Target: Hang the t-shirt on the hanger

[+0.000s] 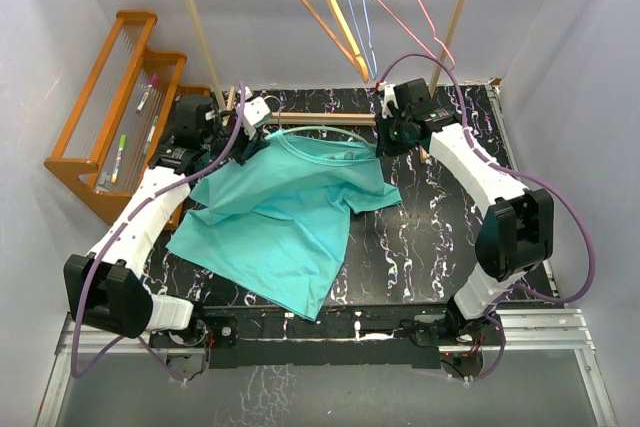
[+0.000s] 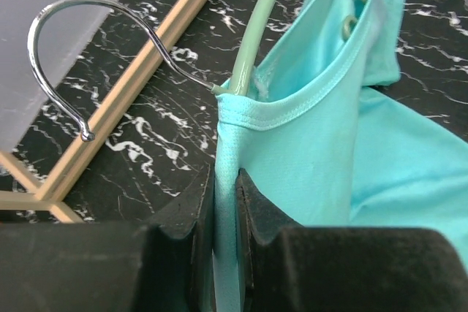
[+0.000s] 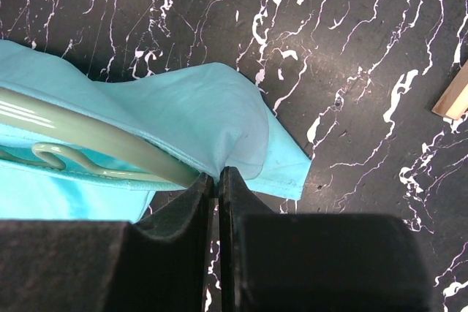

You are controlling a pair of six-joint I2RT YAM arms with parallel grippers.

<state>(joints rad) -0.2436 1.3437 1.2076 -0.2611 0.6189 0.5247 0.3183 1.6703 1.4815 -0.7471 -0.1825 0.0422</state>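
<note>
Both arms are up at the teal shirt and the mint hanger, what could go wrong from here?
The left fingers hold the t-shirt by its shoulder below the collar edge, around the hanger's arm; a tug could slip it free. The right fingers seem to pinch just a thin fold by the hanger's end, which might slip out or drag the hanger. Most cloth lies bunched on the table and could snag.

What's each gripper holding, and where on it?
Left gripper: t-shirt, pinched at its shoulder below the hemmed collar, around the hanger's arm. Right gripper: shut at the hanger's end; a pinch of cloth cannot be told.
</note>
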